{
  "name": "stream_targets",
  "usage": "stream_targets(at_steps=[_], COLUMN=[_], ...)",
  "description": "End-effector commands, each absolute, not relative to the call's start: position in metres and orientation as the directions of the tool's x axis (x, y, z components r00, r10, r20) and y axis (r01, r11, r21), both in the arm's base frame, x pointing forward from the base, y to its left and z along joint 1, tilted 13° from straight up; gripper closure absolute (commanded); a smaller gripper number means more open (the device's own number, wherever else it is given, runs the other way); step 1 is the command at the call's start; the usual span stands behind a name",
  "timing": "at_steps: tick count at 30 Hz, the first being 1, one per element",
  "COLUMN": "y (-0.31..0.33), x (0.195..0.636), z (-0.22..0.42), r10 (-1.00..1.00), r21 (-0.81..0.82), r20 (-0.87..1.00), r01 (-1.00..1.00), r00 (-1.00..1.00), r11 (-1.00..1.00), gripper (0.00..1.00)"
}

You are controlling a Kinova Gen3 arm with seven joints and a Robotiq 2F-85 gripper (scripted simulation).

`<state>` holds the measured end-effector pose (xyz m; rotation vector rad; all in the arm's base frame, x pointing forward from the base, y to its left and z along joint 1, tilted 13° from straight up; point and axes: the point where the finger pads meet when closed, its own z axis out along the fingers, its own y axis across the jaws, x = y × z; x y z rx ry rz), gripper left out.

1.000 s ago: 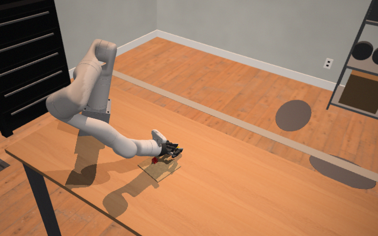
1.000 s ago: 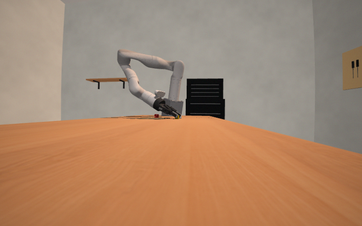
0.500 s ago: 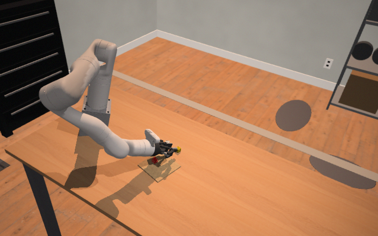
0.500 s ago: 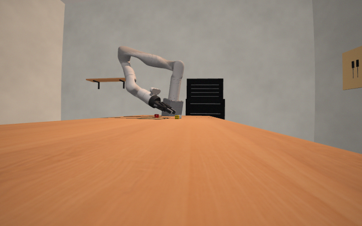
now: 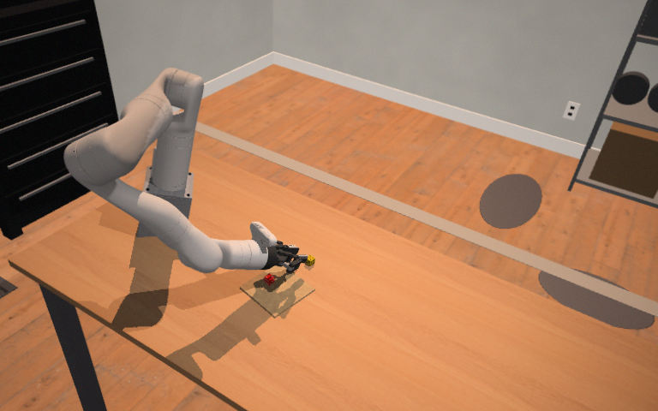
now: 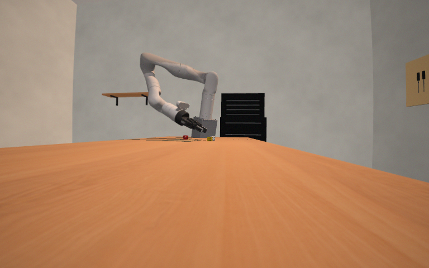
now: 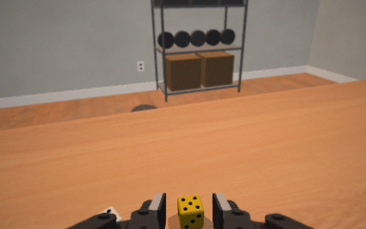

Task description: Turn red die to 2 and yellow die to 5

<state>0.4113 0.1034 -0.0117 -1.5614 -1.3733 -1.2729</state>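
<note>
Top view gives us, from the left, the black drawer cabinet (image 5: 48,86) (image 6: 243,116), then the pale arm (image 5: 135,203) (image 6: 180,67), which reaches over the wooden table (image 5: 412,329) (image 6: 215,205) (image 7: 286,143). Next we find the red die (image 5: 268,279) (image 6: 185,137) on the mat (image 5: 276,306), near its edge; its upper number is too small for us to read. To the right of this die, the claw (image 5: 298,263) (image 6: 203,129) (image 7: 189,207) is partly open and is gripping nothing. In the exterior view we see its fingertips raised above the table. Further right in the top view, the yellow die (image 5: 309,260) (image 6: 209,138) (image 7: 191,210) rests on the table, outside the mat. At the left of the wrist view, we see only a part of the white die (image 6: 213,138) (image 7: 111,211), and its top number we cannot tell. More to the right there, the yellow die appears between the two fingers, with a gap at each side, and its upper face shows five.
</note>
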Motion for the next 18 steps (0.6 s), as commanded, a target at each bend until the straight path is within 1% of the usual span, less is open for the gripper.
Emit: stream_targets(at_steps=[1,9,18], y=[0.099,0.094,0.093], x=[0.411,0.406,0.405], z=[0.0,0.032,0.038], r10=[0.304,0.304,0.304], r21=[0.112,0.112,0.112], r20=[0.952,0.952,0.951], r01=[0.973,0.973,0.973], r00=[-0.046,-0.046,-0.046], r11=[-0.203,-0.203,-0.203], gripper=[0.65,0.65,0.65])
